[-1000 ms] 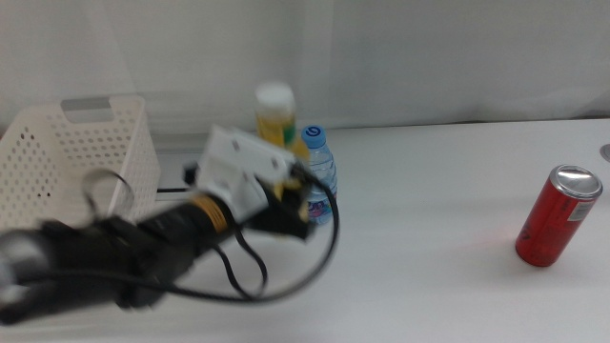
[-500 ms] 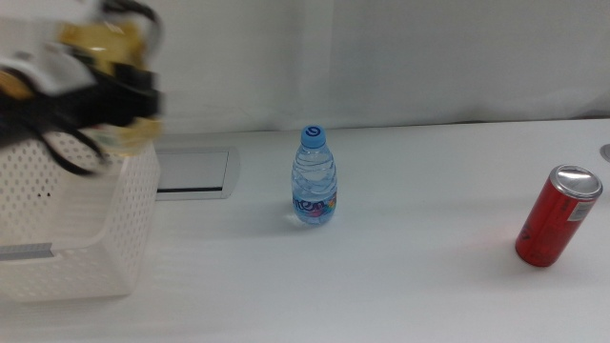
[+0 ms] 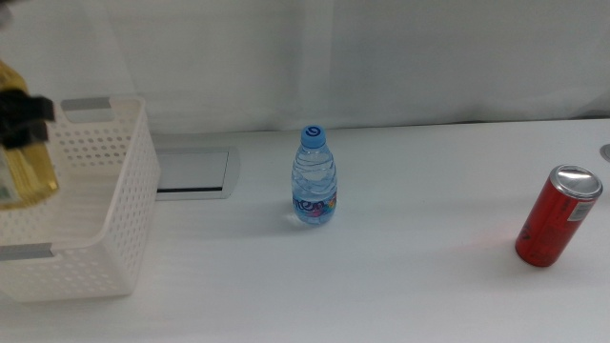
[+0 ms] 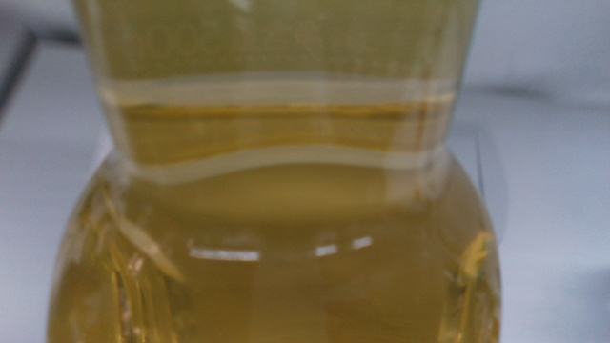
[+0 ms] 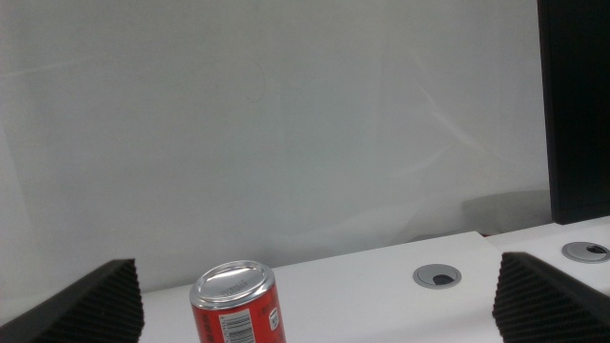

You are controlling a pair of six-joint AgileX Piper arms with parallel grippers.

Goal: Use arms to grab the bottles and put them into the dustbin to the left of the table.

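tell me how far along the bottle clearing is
Nothing looks binned yet. In hand: the yellow bottle, gripped by the left hand at the picture's left edge, over the basket; it fills the left wrist view. Left: dropping it in, then the water bottle standing mid-table and the red can at the right. The right hand waits open, facing the can.

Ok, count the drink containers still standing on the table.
2: the water bottle mid-table and the red can far right. The yellow bottle, in the left gripper, is over the basket.
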